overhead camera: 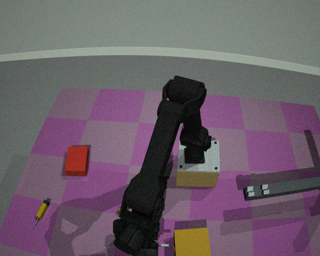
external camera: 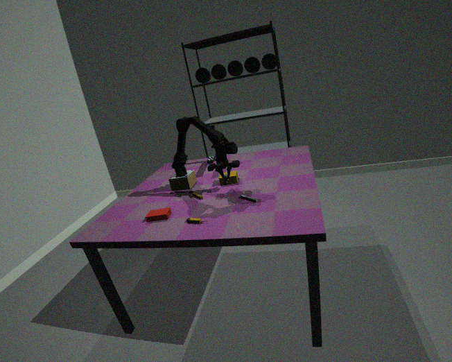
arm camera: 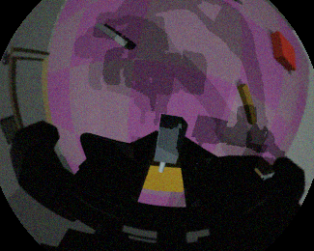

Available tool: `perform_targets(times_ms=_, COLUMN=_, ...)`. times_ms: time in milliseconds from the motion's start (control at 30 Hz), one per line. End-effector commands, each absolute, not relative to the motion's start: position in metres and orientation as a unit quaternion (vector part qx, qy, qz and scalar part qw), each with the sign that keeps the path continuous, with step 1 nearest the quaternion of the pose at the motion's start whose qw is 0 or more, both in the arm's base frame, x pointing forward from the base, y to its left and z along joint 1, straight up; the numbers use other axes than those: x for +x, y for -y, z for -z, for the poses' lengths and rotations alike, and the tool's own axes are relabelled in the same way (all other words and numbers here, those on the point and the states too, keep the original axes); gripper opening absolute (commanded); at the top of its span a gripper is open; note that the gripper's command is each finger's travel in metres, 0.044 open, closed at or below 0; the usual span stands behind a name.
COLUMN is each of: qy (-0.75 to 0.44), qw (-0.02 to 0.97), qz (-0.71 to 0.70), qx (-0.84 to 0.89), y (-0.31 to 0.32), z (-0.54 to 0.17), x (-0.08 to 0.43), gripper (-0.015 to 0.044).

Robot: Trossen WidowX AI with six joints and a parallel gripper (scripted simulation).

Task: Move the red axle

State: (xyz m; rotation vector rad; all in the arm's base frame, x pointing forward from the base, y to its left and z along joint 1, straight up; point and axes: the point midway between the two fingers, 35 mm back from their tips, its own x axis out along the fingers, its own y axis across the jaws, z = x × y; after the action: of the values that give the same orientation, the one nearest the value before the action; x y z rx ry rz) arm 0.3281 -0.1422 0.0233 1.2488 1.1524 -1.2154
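A red block (overhead camera: 76,160) (external camera: 158,214) (arm camera: 283,50) lies near a yellow-handled screwdriver (overhead camera: 41,211) (external camera: 194,220) on the counter (overhead camera: 113,108) (external camera: 296,218) (arm camera: 98,113). Behind the counter, a dark shelf rack (external camera: 281,86) carries five round dark objects (external camera: 235,68) in a row.
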Motion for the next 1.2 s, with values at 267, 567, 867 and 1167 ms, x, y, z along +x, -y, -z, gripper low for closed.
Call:
perform_targets(times_ms=267, qy=-0.478, qw=0.498, qz=0.508, qx=0.516, y=0.142, z=-0.001, x=0.326, gripper=0.0)
perform_targets(times_ms=567, qy=-0.478, qw=0.498, qz=0.508, qx=0.516, y=0.142, z=0.013, x=0.325, gripper=0.0)
perform_targets(times_ms=867, qy=-0.478, qw=0.498, qz=0.508, qx=0.516, y=0.142, z=0.027, x=0.324, gripper=0.0)
perform_targets(times_ms=1167, qy=-0.478, qw=0.498, qz=0.508, qx=0.516, y=0.136, z=0.027, x=0.325, gripper=0.0)
